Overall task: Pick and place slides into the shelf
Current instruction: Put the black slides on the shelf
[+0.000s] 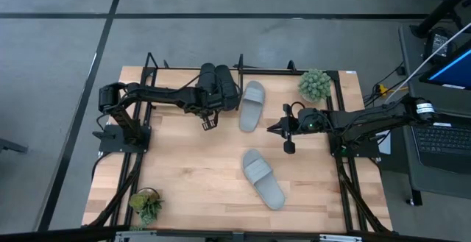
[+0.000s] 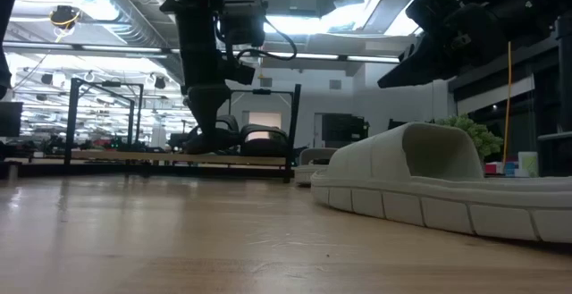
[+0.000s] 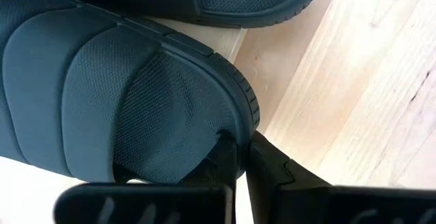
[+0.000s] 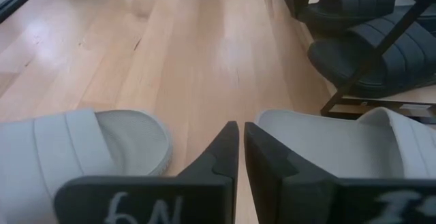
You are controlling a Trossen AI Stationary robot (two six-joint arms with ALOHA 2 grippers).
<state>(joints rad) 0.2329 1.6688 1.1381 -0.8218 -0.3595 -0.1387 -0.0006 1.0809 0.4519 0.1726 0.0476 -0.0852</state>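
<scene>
Two black slides (image 1: 219,86) lie side by side on the shelf (image 1: 239,64) at the table's far edge. My left gripper (image 1: 210,121) is shut at the near end of one black slide (image 3: 136,94). A pale grey slide (image 1: 252,104) lies just right of the black pair, its near end out on the tabletop. The second pale grey slide (image 1: 263,177) lies sole-down in the table's middle, toward the near edge. My right gripper (image 1: 287,129) hovers shut between the two grey slides (image 4: 82,142) (image 4: 340,142), above bare wood. My left gripper's shut fingertips (image 3: 228,152) sit against the ribbed sole rim at the black slide's near end (image 3: 238,108), coming steeply down from the table's left side. I cannot tell whether they touch it or stand just short of it. The slide lies flat on the shelf.
One potted plant (image 1: 315,84) stands at the table's far right corner, another (image 1: 147,204) at the near left corner. The shelf's black rods (image 4: 381,43) rise around the slides. Bare wood stretches across the table's left and middle (image 1: 184,168).
</scene>
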